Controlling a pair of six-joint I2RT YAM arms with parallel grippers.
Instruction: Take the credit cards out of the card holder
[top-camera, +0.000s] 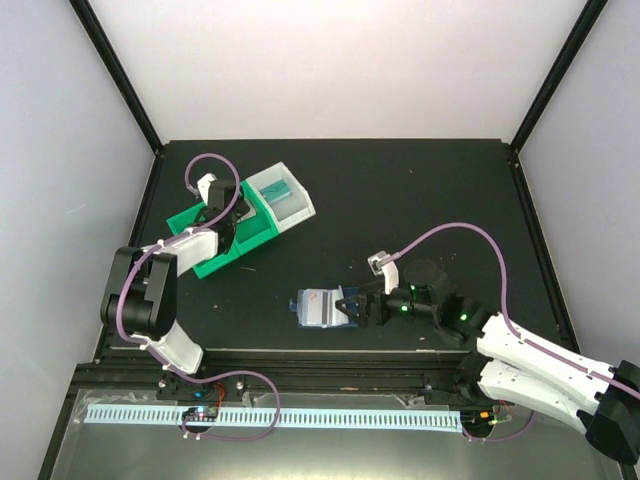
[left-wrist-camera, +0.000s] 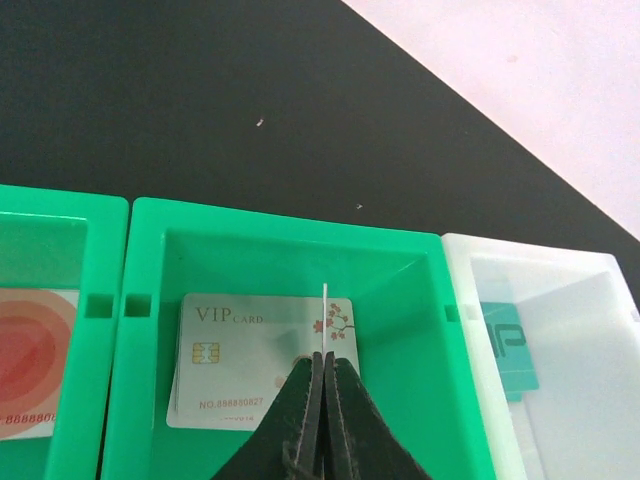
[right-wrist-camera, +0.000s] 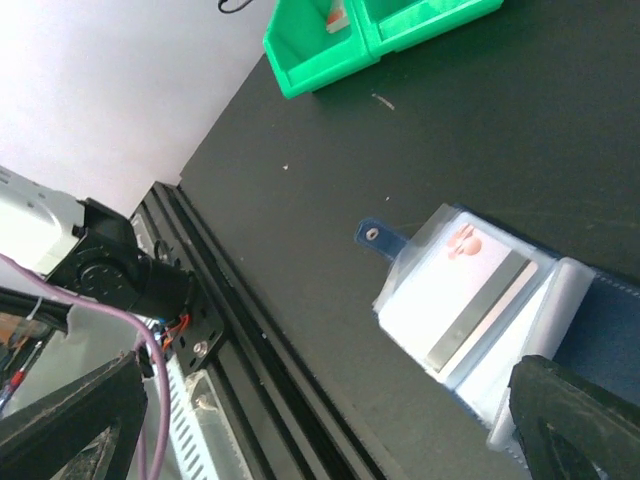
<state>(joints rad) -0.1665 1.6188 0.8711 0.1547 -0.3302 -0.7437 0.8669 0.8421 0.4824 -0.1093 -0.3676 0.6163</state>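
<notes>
Left fingers (left-wrist-camera: 295, 425): you had them clenched on a credit card (left-wrist-camera: 325, 315), edge-on, over the green tray (left-wrist-camera: 405, 285), far-left corner. Right fingers (right-wrist-camera: 575, 420) stood released at the card holder (right-wrist-camera: 470, 310), mid near edge.

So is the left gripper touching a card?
Touching. Left wrist view: the left gripper is pinched shut on a thin card, seen edge-on between its fingertips.

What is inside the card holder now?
Through the translucent card holder one whitish card shows, with a pink mark and a grey stripe. Whether more cards lie beneath it is hidden.
</notes>
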